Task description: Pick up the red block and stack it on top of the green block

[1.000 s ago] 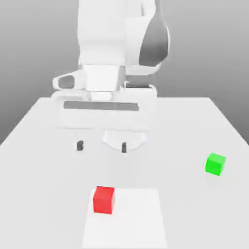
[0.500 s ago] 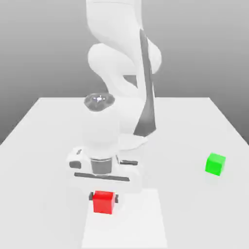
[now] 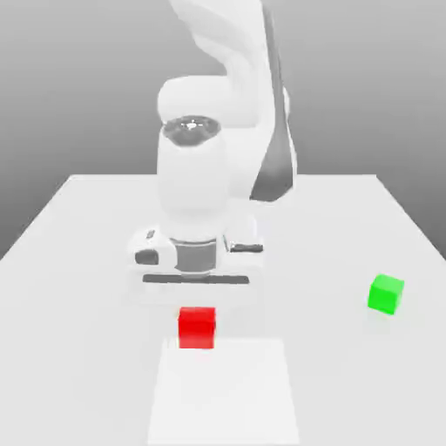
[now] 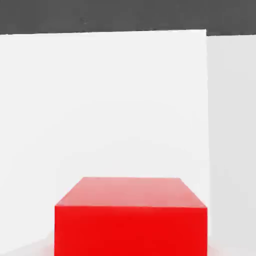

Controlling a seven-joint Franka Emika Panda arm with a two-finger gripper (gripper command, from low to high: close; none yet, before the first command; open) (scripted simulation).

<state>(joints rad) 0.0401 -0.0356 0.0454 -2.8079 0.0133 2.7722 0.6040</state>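
The red block point(image 3: 197, 327) hangs just below the white hand, a little above the table, with my gripper point(image 3: 197, 312) shut on it. In the hand view the red block point(image 4: 130, 217) sits close up, with the white table behind it. The green block point(image 3: 386, 293) rests on the table toward the exterior view's right, well apart from the hand and farther back than the red one.
The white table point(image 3: 78, 261) stretches across the exterior view, with a brighter white rectangular patch point(image 3: 225, 392) on its near side just below the held block. The arm's bulky links point(image 3: 222, 104) rise behind the hand.
The hand came down over the red block and the fingers closed on it. Since then the block has risen off the table and shifted slightly to the exterior view's right.
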